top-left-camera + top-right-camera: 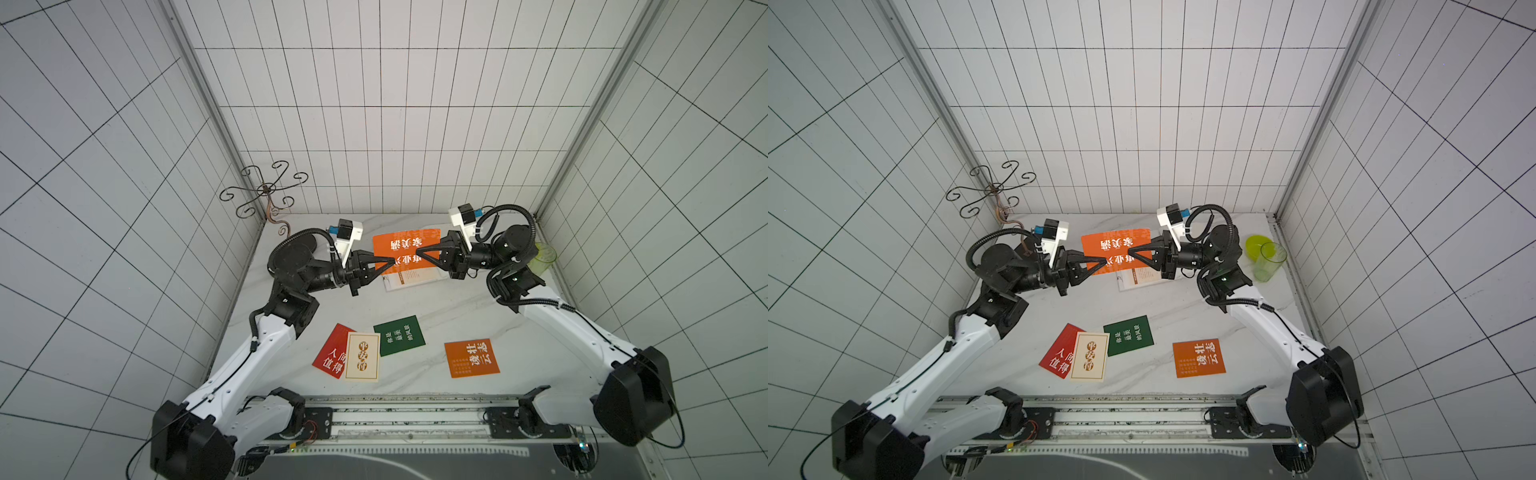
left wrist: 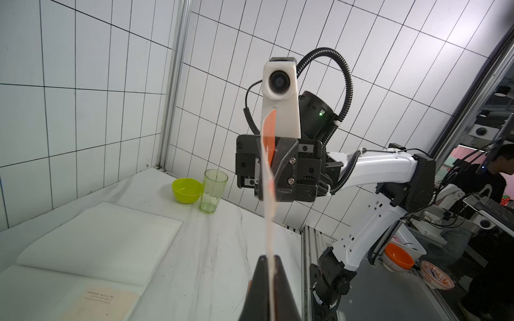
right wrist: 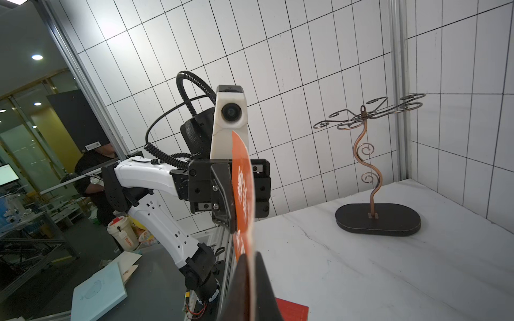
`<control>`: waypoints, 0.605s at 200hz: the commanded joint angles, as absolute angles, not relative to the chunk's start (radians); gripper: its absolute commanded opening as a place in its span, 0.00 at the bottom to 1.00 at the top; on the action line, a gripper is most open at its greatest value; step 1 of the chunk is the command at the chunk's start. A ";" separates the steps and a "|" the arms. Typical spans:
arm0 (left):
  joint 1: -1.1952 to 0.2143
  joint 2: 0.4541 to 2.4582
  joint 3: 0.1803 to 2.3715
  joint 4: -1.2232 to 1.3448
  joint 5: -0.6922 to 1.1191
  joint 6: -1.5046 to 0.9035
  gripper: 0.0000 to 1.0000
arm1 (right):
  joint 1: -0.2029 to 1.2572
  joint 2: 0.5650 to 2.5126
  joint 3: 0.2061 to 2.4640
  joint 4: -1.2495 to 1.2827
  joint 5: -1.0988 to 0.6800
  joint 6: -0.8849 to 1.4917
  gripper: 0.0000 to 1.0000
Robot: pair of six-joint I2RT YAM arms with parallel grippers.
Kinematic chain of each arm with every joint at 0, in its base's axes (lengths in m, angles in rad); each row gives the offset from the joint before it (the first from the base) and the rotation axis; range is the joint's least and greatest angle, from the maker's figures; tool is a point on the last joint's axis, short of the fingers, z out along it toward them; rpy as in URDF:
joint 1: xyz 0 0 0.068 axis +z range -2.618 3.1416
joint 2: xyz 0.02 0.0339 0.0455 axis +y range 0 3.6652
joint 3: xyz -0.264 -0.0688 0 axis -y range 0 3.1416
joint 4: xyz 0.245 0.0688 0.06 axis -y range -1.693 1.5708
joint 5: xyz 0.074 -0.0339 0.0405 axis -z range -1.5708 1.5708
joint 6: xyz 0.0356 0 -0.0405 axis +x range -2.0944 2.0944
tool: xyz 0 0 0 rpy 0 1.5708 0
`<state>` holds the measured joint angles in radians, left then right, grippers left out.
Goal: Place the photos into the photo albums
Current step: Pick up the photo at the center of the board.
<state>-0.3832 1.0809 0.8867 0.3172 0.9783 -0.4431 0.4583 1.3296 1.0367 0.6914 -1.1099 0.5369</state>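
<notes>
Left gripper (image 1: 392,261) is clamped on the orange card's (image 1: 401,243) near edge, and right gripper (image 1: 417,252) is pinched shut on that same edge. The card is held over the open, white-paged album (image 1: 409,279) at 12 o'clock on the table: bold white characters on orange, a pale back, slightly bowed. Down at 7 o'clock the cream card (image 1: 363,356) overlaps the red card (image 1: 328,353), the green card (image 1: 400,336) lies just beside them, and a second orange card (image 1: 471,358) lies alone at 5 o'clock.
</notes>
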 commanded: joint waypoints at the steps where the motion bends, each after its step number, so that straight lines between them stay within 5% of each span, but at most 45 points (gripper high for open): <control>1: -0.387 1.068 0.939 0.234 0.924 -0.369 0.15 | 0.461 1.310 1.022 0.709 -1.103 0.519 0.00; 12: -0.387 1.072 0.950 0.190 0.893 -0.343 0.44 | 0.456 1.307 1.020 0.704 -1.081 0.518 0.00; 22: -0.387 1.074 0.960 0.158 0.867 -0.324 0.54 | 0.447 1.304 1.021 0.680 -1.042 0.512 0.00; 86: -0.387 1.202 0.997 0.007 0.358 -0.363 0.57 | 0.308 1.412 1.036 0.583 -0.690 0.459 0.00; 121: -0.388 1.388 1.096 -0.049 0.282 -0.393 0.57 | 0.192 1.637 1.204 0.418 -0.658 0.499 0.00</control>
<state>-0.3847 1.2926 1.0306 0.0269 0.4206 -0.3679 0.2642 1.4960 1.0565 0.5587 -0.7364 0.4770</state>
